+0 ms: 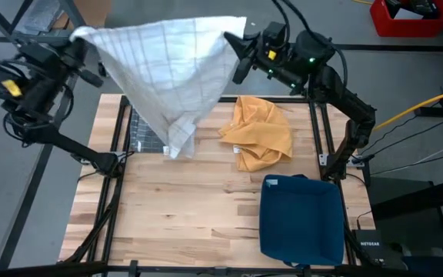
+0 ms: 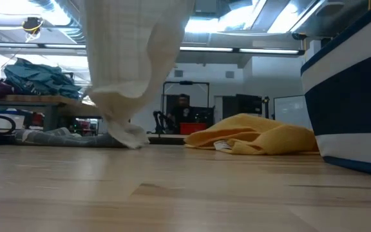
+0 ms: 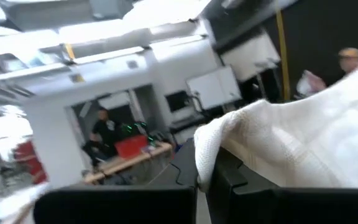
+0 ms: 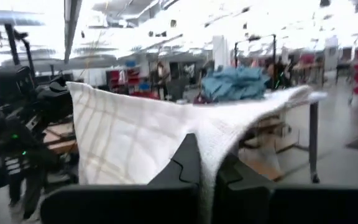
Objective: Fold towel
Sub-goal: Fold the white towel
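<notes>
Two end effectors (image 1: 83,38) (image 1: 233,42) pinching towel (image 1: 171,69) aloft

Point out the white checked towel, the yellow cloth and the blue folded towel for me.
white checked towel (image 1: 171,73), high view, on the middle of the hanging sheet.
yellow cloth (image 1: 261,132), high view, on the centre of the crumpled heap.
blue folded towel (image 1: 302,219), high view, on the middle of its top face.
</notes>
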### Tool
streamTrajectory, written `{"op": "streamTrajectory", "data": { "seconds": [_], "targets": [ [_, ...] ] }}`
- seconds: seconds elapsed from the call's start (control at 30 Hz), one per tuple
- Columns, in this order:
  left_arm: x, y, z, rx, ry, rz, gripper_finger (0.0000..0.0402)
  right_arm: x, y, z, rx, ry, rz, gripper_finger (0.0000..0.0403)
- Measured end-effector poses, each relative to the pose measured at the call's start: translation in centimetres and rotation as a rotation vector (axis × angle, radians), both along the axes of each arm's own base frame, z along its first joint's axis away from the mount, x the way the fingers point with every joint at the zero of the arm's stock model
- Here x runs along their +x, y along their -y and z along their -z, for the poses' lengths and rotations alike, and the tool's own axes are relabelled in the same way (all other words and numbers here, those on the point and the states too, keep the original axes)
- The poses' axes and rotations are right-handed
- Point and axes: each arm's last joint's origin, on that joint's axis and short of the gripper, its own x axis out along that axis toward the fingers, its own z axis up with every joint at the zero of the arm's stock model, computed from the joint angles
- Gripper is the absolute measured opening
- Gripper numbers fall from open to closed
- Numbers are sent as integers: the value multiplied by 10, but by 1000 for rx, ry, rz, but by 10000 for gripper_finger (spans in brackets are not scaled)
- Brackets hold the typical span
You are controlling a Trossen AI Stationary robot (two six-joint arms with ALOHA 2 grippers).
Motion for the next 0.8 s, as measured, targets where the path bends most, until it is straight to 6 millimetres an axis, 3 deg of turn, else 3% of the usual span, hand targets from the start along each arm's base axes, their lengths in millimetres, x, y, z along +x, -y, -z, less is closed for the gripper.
{"op": "streamTrajectory", "data": {
  "seconds": [0.27,0.57,0.8],
  "targets": [
    [-13,-5,-7,71,-34,-76,1,-10,16,-14,-97,103,178,1],
    [-6,-3,-11,256,-15,-31,1,-18,37,-19,-98,174,166,1],
    [4,-4,-11,280,-62,-75,1,-18,38,-18,-103,164,142,1]
  ]
}}
